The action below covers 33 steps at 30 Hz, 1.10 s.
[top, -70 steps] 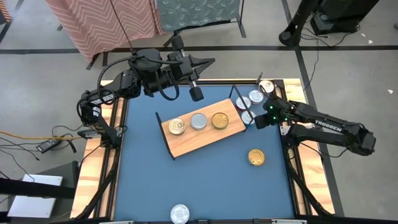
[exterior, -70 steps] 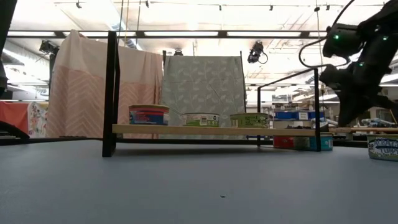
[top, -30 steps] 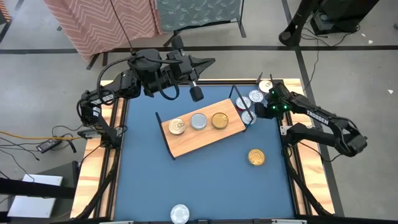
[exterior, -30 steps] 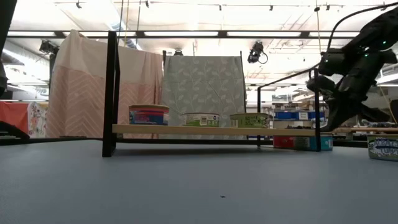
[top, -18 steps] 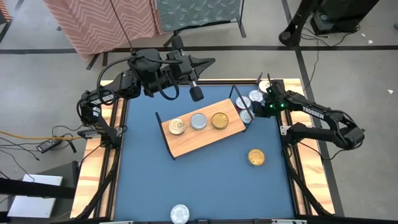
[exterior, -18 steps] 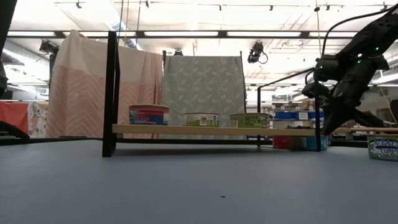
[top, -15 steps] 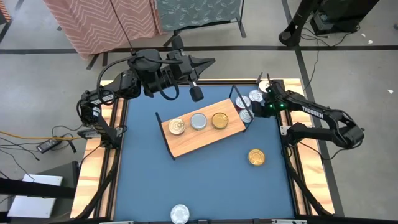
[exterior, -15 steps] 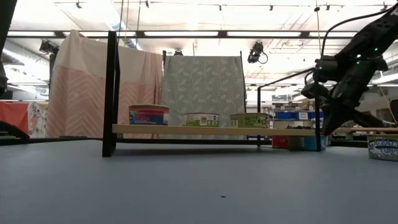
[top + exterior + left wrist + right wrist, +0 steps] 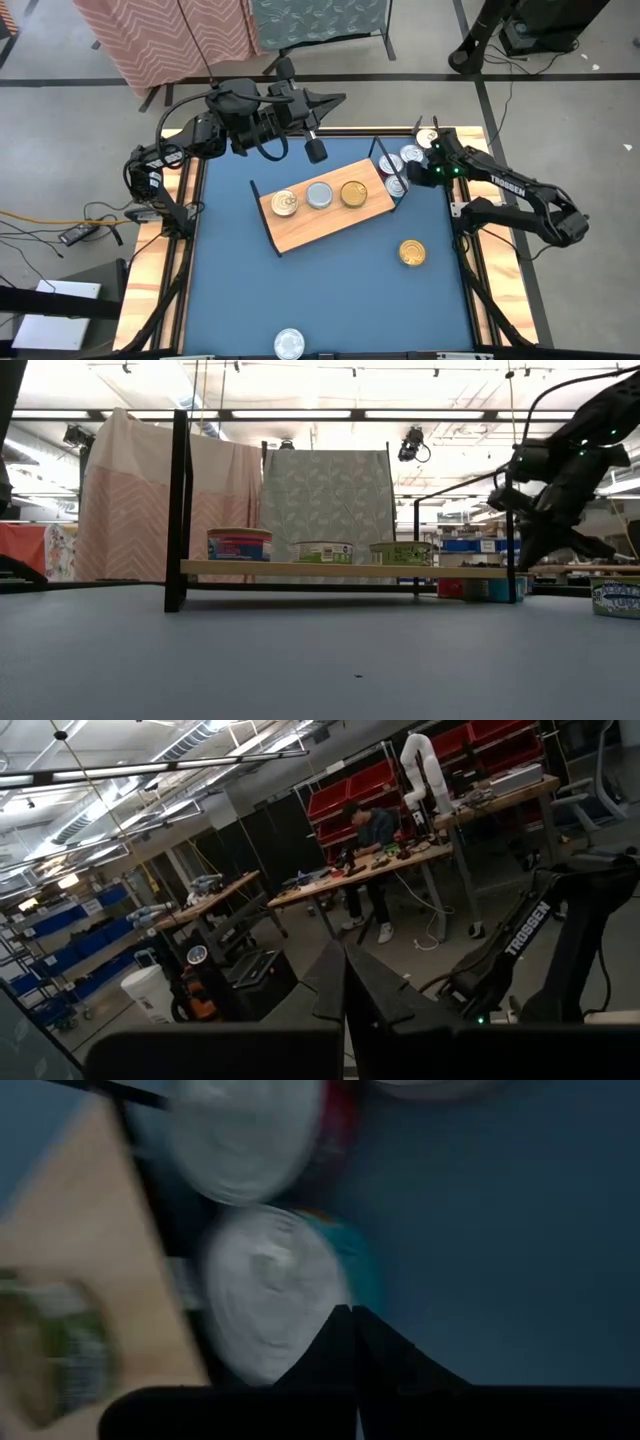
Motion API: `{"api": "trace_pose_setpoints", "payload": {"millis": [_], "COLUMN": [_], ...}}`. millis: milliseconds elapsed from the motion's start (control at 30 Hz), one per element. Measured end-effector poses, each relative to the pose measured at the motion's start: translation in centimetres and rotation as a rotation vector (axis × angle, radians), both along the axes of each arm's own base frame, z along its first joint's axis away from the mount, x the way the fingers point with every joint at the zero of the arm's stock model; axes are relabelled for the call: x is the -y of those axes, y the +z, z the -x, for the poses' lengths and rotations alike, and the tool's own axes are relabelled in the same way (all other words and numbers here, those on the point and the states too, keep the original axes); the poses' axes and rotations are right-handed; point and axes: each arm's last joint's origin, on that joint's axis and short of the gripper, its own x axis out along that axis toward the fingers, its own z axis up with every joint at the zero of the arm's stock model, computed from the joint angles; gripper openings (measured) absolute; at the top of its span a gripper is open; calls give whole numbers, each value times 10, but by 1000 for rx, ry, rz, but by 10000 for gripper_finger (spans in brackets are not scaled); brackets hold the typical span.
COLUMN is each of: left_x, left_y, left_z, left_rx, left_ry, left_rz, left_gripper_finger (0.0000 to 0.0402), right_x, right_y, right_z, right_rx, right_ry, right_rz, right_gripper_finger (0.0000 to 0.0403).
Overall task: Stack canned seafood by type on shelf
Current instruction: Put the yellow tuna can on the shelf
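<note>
Right gripper [image 9: 428, 168], jaws clenched empty, above silver tins [image 9: 397, 186] at shelf [image 9: 325, 207] three-o'clock end; release jaws before descending. Left gripper [image 9: 316, 150] clenched, waiting at eleven o'clock.

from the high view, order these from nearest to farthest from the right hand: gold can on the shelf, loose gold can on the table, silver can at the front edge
Right hand is shut, beside the shelf's right end.
1. Gold can on the shelf, just to its left.
2. Loose gold can, on the table in front of it.
3. Silver can, at the table's front edge.
</note>
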Motion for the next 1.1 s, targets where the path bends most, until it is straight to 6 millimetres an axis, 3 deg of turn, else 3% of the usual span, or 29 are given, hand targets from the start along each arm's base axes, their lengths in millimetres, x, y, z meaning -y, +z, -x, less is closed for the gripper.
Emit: {"api": "trace_pose_setpoints", "payload": {"millis": [167,1100], "left_x": [-1,-2], "left_y": [0,0], "left_z": [0,0], "left_rx": [0,-2], "left_ry": [4,5], "left_rz": [0,0], "left_gripper_finger": [6,6], "right_x": [4,1], "right_y": [6,-15], "right_z": [-4,-2], "right_rx": [97,-98], "right_ry": [-18,60], "right_rz": [23,-89], "right_gripper_finger": [0,0]}}
